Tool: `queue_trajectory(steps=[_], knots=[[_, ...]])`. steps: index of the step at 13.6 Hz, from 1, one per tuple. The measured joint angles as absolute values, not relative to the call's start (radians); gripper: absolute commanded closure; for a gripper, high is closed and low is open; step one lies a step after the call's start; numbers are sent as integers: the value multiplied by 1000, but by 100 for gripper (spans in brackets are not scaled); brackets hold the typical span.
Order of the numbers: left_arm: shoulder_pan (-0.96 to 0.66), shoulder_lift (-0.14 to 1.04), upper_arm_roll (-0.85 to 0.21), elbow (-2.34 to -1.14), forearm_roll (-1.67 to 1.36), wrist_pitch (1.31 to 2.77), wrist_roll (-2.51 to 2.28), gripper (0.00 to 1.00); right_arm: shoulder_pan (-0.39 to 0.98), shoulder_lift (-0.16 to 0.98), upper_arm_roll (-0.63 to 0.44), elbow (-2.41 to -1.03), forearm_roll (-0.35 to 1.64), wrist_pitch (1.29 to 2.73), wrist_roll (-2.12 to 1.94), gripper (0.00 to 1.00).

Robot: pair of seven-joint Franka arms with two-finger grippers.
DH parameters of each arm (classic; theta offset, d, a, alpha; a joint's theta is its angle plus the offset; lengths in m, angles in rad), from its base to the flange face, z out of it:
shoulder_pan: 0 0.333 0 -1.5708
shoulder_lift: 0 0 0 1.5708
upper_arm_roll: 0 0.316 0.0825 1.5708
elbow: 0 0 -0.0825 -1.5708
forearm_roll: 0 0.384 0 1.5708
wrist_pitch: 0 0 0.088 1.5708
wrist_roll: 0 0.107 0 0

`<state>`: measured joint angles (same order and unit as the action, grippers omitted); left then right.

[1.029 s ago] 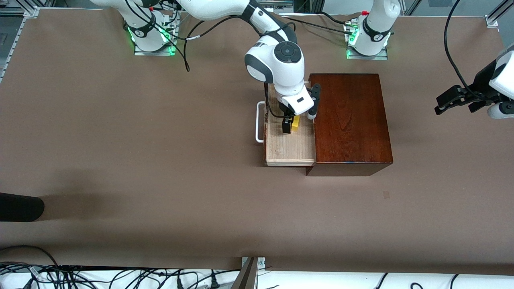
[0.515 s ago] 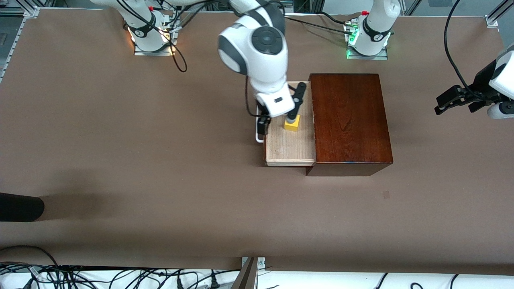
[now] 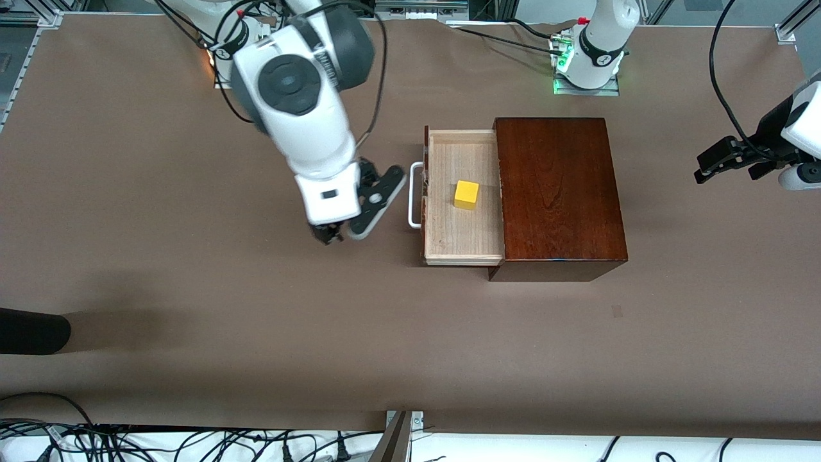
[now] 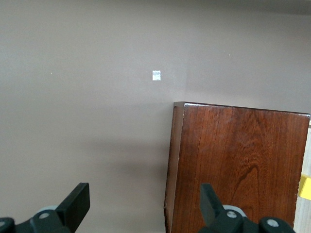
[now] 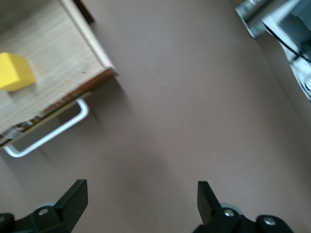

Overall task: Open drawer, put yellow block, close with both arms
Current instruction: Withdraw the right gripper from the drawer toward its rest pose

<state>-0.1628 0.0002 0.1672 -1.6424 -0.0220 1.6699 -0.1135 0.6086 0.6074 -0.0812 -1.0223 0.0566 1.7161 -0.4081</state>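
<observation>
The drawer is pulled out of the dark mahogany box, with its white bar handle toward the right arm's end. The yellow block sits alone on the pale tray floor. My right gripper is open and empty, over the bare table beside the handle. Its wrist view shows the block, the tray, the handle and the open gripper. My left gripper waits open and empty in the air past the box at the left arm's end. Its wrist view shows its open gripper and the box top.
A black object lies at the table edge toward the right arm's end, near the front camera. A small tape mark is on the table nearer the camera than the box. Cables run along the near edge.
My right gripper let go of the yellow block in the drawer, lifted, and swung away past the handle toward the right arm's end. The block stays on the tray. The left arm has not moved.
</observation>
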Motion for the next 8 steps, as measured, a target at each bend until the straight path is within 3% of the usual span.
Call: queue_trajectory(steps=[4, 8], knots=[[-163, 13, 166, -1629, -22, 1671, -114, 0, 455, 481, -91, -1150, 113, 1717, -305, 0], [-164, 41, 157, -1615, -22, 1668, -103, 0, 385, 316, -93, -1305, 115, 1716, -81, 0]])
